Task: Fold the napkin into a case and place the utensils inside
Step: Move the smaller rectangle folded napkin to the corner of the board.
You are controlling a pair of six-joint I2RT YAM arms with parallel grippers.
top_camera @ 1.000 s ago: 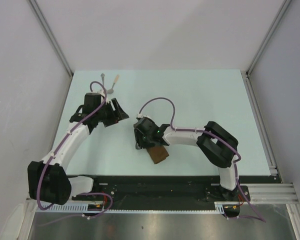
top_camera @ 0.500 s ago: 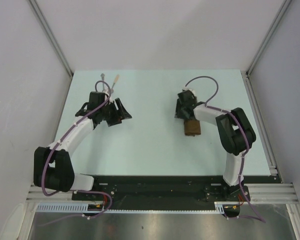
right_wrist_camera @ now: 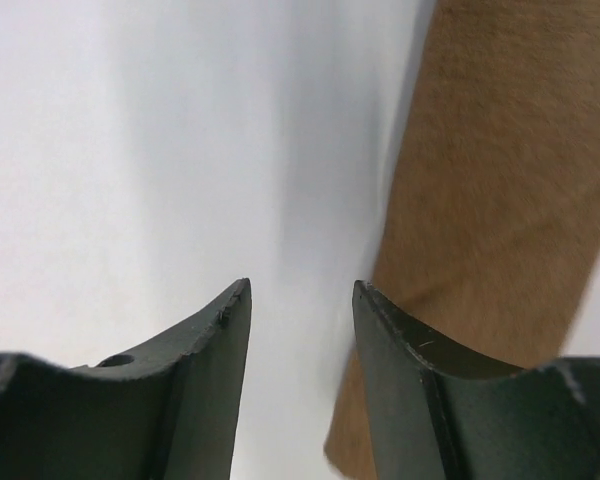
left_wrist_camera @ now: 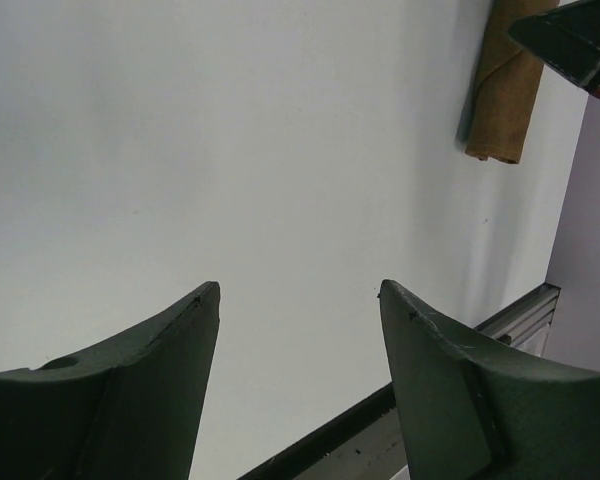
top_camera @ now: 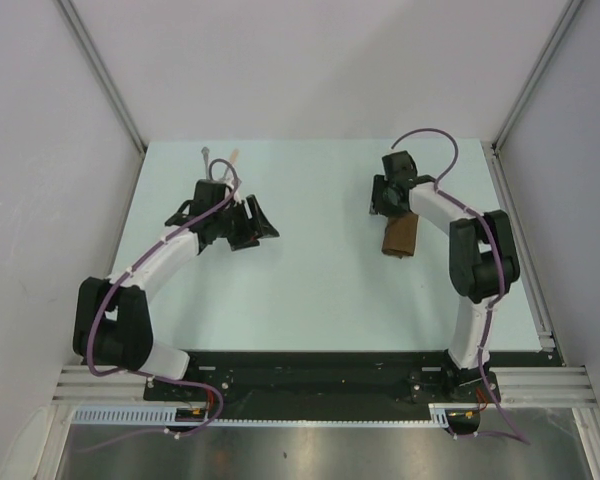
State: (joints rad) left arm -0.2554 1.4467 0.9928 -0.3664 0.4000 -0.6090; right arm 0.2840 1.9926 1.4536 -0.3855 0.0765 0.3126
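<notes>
Top cam: case (top_camera: 400,237) lay flat on table (top_camera: 320,290), R side, in the far half. It was a narrow brown cloth strip, long axis approx near-to-far, slightly tilted. R gripper (top_camera: 380,205) sat just beside the case's far-L end; from above couldn't tell if they touched. R wrist cam, pic somewhat blurred: R fingers (right_wrist_camera: 180,400) were apart w/ a modest gap, bare table & a bit of the cloth btwn them, nothing pinched. The cloth ran along the outer side of the right-hand finger in that view & on beyond it. Its near end stuck out past that finger's inner side, but contact was unclear there too. L gripper (top_camera: 255,232) was over the table's L-centre, well apart from the case, w/ bare table btwn. L wrist cam: L fingers (left_wrist_camera: 110,400) were spread wide, released, w/ nothing btwn but table. The case showed in that view's upper-R corner, w/ a dark part of the R gripper overlapping its upper end. Utensils: both lay at the far-L part of the table, just beyond the wrist of L arm (top_camera: 160,260). Grey-handled utensil (top_camera: 208,156) & tan-handled utensil (top_camera: 232,158) lay side by side, handles pointing toward the far edge & angling closer at their near ends. Their heads were hidden behind the arm. Both were outside the case & well apart from it, in neither gripper.
</notes>
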